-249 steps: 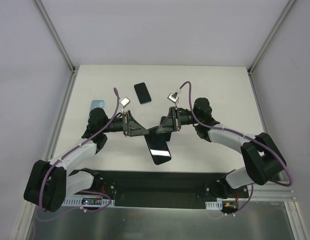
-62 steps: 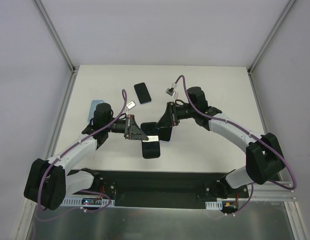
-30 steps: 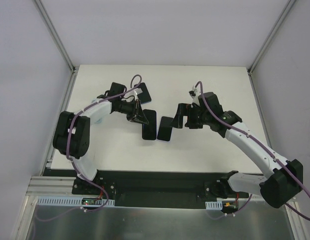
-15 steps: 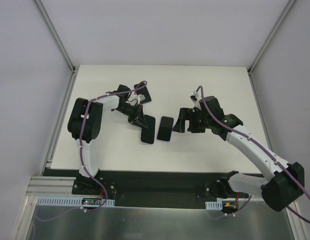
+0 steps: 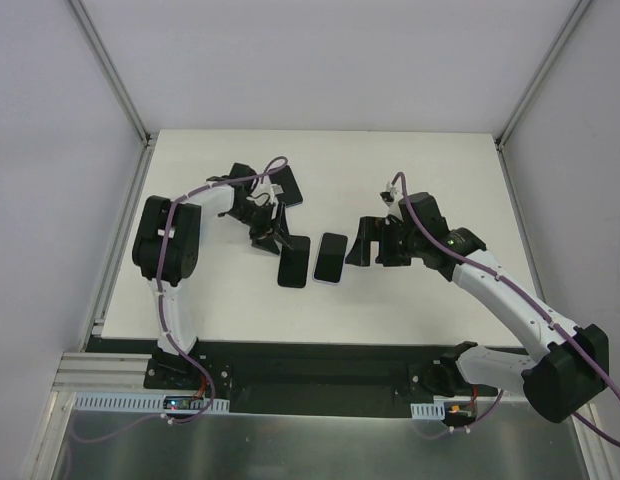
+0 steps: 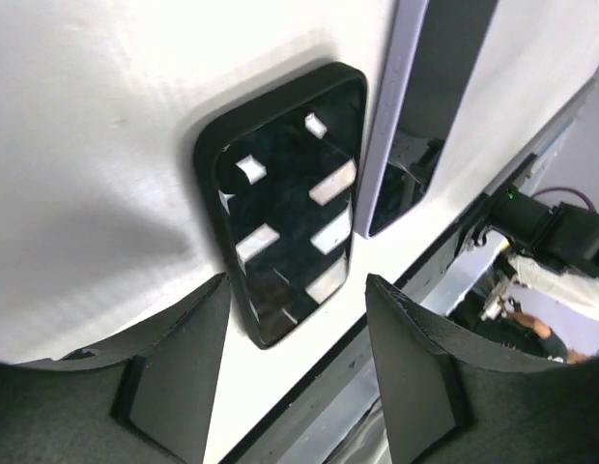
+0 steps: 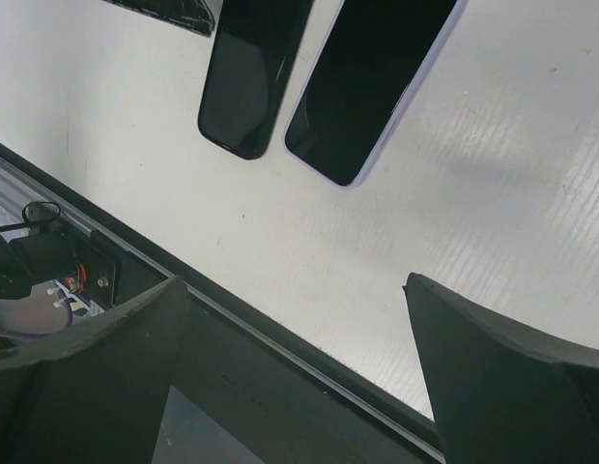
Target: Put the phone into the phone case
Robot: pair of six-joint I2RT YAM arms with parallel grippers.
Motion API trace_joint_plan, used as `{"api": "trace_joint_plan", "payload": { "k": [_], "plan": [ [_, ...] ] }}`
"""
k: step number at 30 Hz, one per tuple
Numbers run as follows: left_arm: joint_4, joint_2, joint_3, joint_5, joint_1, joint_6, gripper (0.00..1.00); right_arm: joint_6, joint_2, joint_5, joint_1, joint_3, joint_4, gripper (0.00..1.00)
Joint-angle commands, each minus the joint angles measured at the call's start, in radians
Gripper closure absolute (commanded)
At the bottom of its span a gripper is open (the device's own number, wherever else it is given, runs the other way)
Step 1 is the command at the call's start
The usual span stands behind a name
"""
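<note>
The black phone case (image 5: 293,263), with a raised rim and a glossy dark face, lies flat on the white table. In the left wrist view the phone case (image 6: 285,203) reflects the ceiling lights. The phone (image 5: 331,258), dark-screened with a lavender edge, lies right beside it, parallel and apart. My left gripper (image 5: 278,240) stands open at the case's far end, and its fingers (image 6: 174,377) do not touch the case. My right gripper (image 5: 366,243) is open and empty just right of the phone (image 7: 367,87).
A second dark phone (image 5: 288,188) lies at the back, partly under my left arm. The black base strip (image 7: 184,329) runs along the table's near edge, close below the two things.
My left gripper has opened and let go of the black case, which now lies flat beside the phone. The right gripper drew back slightly a second ago and has stayed still since.
</note>
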Motion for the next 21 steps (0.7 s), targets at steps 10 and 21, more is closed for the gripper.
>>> {"api": "trace_joint_plan", "payload": {
  "k": [10, 21],
  "plan": [
    [-0.118, -0.242, 0.048, -0.771, 0.157, -0.007, 0.25, -0.025, -0.023, 0.020, -0.006, 0.028, -0.043, 0.04],
    [-0.146, -0.121, 0.092, -0.902, 0.249, 0.039, 0.29, -0.042, -0.025, 0.034, -0.006, 0.019, -0.046, 0.04]
  ]
}}
